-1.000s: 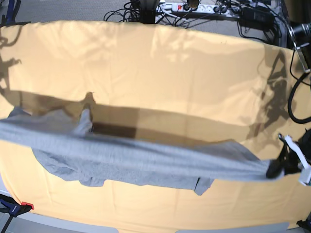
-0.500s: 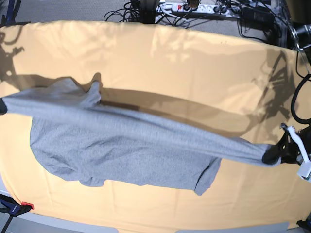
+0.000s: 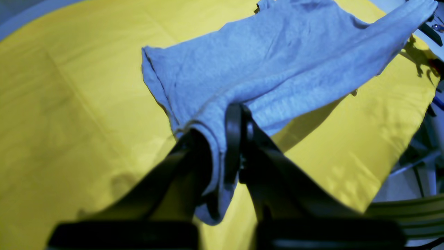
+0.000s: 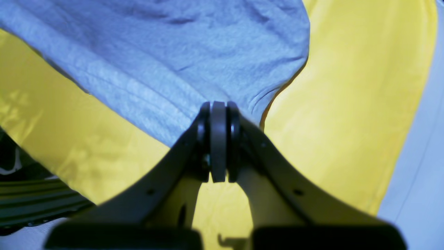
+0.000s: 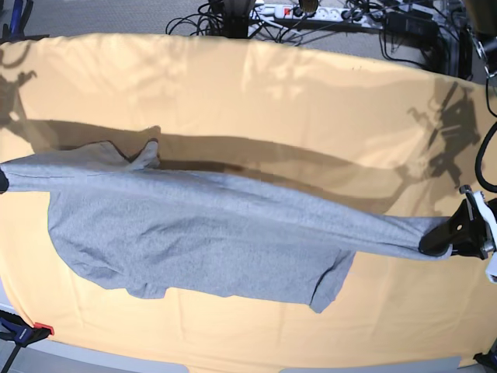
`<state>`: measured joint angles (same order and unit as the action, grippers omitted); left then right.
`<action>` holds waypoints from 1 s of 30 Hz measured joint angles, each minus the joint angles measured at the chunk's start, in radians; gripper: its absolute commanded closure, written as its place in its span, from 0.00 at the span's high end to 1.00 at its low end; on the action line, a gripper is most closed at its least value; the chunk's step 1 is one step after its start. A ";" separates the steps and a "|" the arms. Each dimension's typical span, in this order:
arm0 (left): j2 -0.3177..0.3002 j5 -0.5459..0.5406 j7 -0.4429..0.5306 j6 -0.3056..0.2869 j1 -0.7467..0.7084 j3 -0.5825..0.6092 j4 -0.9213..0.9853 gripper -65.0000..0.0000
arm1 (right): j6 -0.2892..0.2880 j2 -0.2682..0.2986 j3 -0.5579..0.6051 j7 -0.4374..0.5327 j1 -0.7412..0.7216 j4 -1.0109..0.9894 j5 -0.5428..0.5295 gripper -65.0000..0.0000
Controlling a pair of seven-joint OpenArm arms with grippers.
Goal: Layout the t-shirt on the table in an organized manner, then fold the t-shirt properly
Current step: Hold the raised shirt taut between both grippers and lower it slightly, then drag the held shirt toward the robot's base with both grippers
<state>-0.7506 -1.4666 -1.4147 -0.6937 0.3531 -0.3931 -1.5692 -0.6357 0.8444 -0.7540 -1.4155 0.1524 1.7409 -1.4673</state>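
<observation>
Grey t-shirt point(image 5: 194, 237) stretched wide across the table point(image 5: 256, 101), which is draped in a pale yellow-orange cloth. The shirt's upper edge is lifted and pulled taut between two grippers, throwing a long dark shadow on the cloth just beyond it. Its lower body sags onto the table, ending short of the near table edge with a band of bare cloth between. Beyond the shirt, the far half of the table lies open up to its far edge, where cables point(image 5: 326, 19) and a power strip point(image 5: 311, 12) sit on the floor. At the shirt's right end in the base view, the left gripper point(image 3: 222, 139) is clamped on a bunched hem. At the shirt's other end, the right gripper point(image 4: 218, 139) pinches the fabric edge, jaws pressed together. A clamp point(image 5: 23, 334) grips the table corner below that end.
</observation>
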 measured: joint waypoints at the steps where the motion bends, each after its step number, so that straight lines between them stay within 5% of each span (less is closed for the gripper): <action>1: 0.001 0.000 0.002 0.000 -0.011 0.000 0.000 0.00 | 0.000 0.001 0.000 0.000 0.000 0.000 0.000 0.00; 17: -0.040 0.007 -0.004 0.004 -0.238 0.000 -0.124 0.00 | -0.038 0.009 0.000 0.001 0.240 0.006 -0.006 0.00; 30: -0.100 -0.001 0.002 0.005 -0.314 0.000 -0.224 0.00 | -0.031 0.129 0.001 0.015 0.452 0.016 -0.010 0.00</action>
<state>-0.8509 -1.4673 -1.4128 -0.6891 0.0387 -0.3931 -1.7927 -0.6666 0.9730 -0.7532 -1.4006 0.6048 1.7573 -1.4773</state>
